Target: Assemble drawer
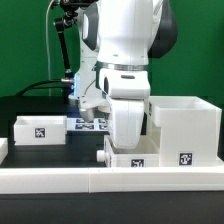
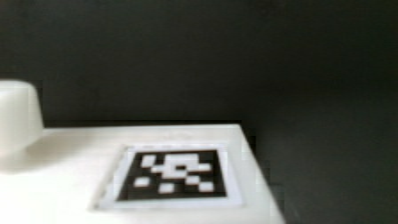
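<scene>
The drawer's large white casing [image 1: 186, 124] stands at the exterior view's right, open at the top, with a tag low on its front. One shallow tray [image 1: 38, 128] with a tag lies at the left. A second tray [image 1: 134, 158] lies in front of the arm, its knob [image 1: 103, 157] pointing to the exterior view's left. My gripper [image 1: 130, 142] hangs straight down over this tray, and the white hand hides its fingers. The wrist view shows a white tray face with a tag [image 2: 178, 172] and the knob [image 2: 15, 122]. No fingers show there.
The marker board [image 1: 92, 124] lies flat behind the arm, between the left tray and the casing. A low white rail [image 1: 60, 180] edges the table's front. A black stand with cables [image 1: 66, 50] rises at the back. The table is black.
</scene>
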Controlling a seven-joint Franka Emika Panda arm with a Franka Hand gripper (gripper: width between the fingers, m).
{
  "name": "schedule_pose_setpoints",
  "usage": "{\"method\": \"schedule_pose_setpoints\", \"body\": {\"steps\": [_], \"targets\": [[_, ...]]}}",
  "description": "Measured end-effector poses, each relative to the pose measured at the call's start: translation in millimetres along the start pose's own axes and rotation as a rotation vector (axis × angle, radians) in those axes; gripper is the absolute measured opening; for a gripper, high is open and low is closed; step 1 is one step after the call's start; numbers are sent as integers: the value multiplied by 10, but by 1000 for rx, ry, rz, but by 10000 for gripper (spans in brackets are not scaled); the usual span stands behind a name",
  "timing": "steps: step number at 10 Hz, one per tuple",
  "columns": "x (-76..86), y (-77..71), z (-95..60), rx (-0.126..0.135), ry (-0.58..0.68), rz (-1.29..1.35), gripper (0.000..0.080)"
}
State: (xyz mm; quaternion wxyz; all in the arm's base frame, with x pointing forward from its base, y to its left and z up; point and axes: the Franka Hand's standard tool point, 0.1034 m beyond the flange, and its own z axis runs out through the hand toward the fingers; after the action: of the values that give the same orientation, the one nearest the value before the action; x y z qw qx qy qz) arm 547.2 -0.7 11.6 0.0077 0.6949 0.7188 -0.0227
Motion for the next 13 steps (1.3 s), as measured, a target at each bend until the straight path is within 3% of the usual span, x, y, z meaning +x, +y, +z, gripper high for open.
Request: {"method": "schedule_pose_setpoints", "body": {"steps": [11,13], "targets": [[128,15,8,-7,-4,-18,42],[123,15,9,-7,-4,-17,283]]}}
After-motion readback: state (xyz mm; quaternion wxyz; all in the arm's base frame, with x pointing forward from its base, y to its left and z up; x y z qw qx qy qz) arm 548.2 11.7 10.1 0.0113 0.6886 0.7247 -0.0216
